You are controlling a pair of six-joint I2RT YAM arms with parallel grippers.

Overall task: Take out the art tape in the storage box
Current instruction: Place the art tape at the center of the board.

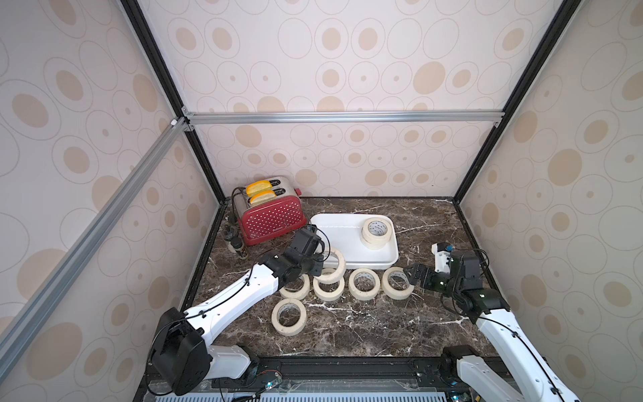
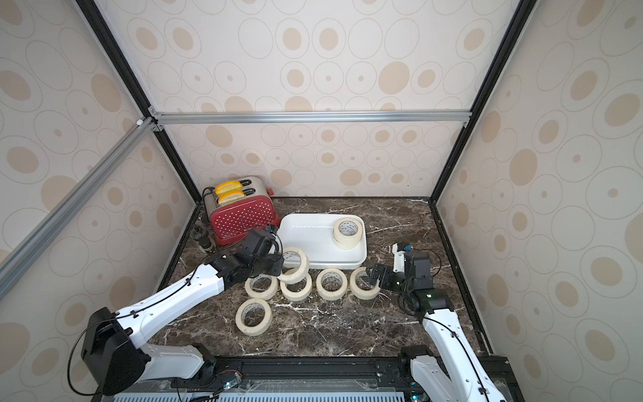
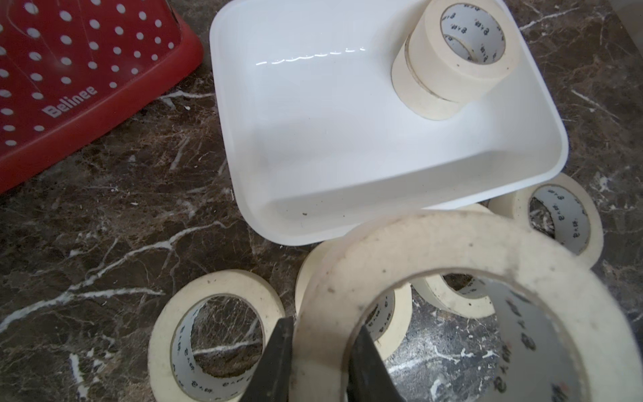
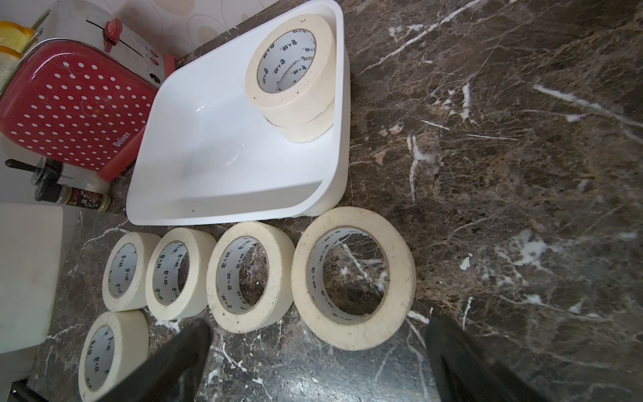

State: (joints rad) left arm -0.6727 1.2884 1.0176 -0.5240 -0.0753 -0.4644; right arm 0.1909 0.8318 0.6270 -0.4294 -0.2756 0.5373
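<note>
Tabletop (image 1: 365,323): eight rolls (image 1: 288,316), one box (image 1: 334,229)

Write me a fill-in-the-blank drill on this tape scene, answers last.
The storage box holds ____ stacked rolls of art tape.
____ more rolls lie flat on the table.
The left pincer is shut on a raised roll, while the right pincer stands ____.
Answers: two; five; open.
</note>
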